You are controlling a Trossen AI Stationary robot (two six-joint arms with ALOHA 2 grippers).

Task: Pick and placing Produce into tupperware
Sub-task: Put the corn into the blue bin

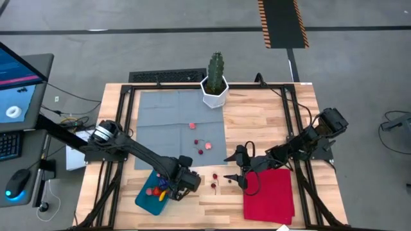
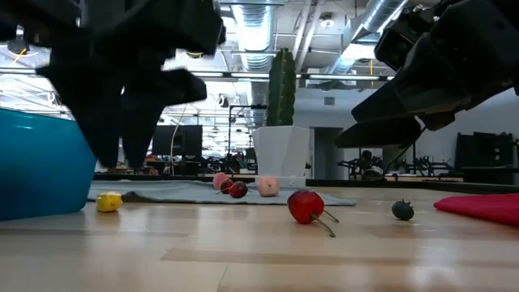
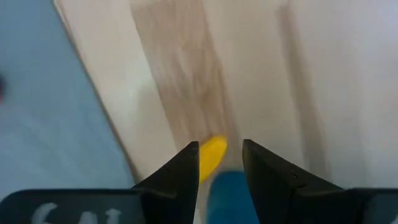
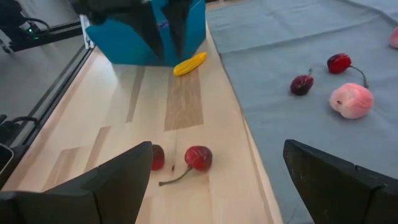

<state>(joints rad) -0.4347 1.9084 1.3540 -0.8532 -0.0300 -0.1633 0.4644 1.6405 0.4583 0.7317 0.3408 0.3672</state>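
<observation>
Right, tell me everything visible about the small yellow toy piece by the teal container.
The small yellow elongated toy piece, smooth and plastic-looking, lies on its side on the bare wooden tabletop, just outside the teal-blue plastic container. The left gripper hangs right above it, fingers parted, not visibly gripping it.

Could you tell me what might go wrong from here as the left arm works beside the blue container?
1. The yellow piece lies on the wood right against the tupperware, with the left gripper over it; the fingers may strike the container wall or push it aside.
2. The piece could slip out sideways when squeezed.
3. The red cherry lies close before the open right gripper; a careless approach may roll it away.
</observation>
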